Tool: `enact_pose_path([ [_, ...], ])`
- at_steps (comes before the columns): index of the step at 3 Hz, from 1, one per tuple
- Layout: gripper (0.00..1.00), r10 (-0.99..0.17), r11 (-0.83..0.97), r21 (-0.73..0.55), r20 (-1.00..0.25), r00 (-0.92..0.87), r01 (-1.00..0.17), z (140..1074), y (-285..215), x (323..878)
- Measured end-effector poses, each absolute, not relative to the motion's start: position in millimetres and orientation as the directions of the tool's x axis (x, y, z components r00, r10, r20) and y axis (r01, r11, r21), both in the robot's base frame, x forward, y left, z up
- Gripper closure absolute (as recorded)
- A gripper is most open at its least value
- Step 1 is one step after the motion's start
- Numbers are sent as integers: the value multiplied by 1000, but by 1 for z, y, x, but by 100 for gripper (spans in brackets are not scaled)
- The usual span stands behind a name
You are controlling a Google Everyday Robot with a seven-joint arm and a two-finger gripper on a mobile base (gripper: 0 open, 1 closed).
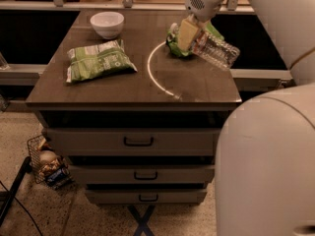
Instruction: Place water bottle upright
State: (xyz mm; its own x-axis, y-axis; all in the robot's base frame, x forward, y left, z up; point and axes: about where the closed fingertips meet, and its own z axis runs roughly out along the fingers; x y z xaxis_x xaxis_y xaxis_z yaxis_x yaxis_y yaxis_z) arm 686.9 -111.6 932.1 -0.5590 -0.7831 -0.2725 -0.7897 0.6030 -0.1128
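The water bottle is a clear ribbed plastic bottle. It hangs tilted above the right side of the dark table, its free end pointing down and to the right. My gripper is shut on the bottle's upper left end and holds it off the table top. The cap is hidden by the gripper. A green snack bag lies partly hidden behind the gripper and bottle.
A second green snack bag lies at the table's left. A white bowl stands at the back left. A bright curved line shows on the table top. Drawers are below; a wire basket stands on the floor at left.
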Motion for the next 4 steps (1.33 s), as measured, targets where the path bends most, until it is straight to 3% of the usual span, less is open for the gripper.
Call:
enact_pose_path([
  [1, 100, -781, 604, -120, -285, -555, -788, 931, -109, 692],
  [2, 100, -781, 562, -111, -398, -482, -820, 950, -105, 701],
  [3, 100, -723, 528, -73, -561, -403, -846, 975, -117, 703],
  [4, 100, -591, 485, 2, -737, -329, -874, 997, -130, 700],
])
